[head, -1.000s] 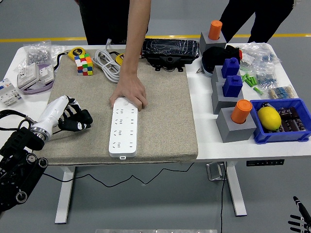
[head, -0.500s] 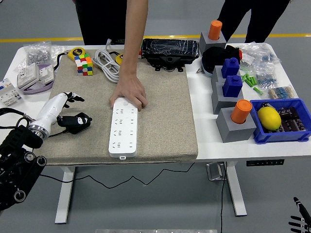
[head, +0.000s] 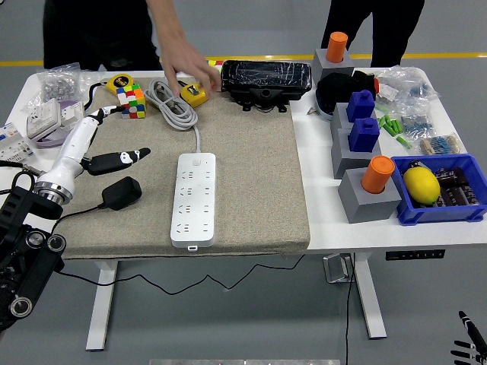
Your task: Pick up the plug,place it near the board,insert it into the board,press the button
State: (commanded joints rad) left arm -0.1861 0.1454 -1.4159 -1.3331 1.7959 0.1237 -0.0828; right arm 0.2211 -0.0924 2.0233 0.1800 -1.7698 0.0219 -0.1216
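A black plug [head: 122, 193] lies on the grey mat [head: 251, 167], just below the left hand [head: 114, 156], whose fingers are spread and hold nothing. The white power strip [head: 193, 199] lies to the plug's right with bare mat between them. A person's hand [head: 180, 65] rests at the tabletop's [head: 319, 220] far edge.

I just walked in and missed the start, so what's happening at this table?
The left robot hand hovers open over the grey mat, holding nothing. The black plug lies on the mat just below it, left of the white power strip, not yet inserted. At the far side, a person's hand reaches near the coiled grey cable. Only the fingertips of the right robot hand show, at the picture's lower right corner.
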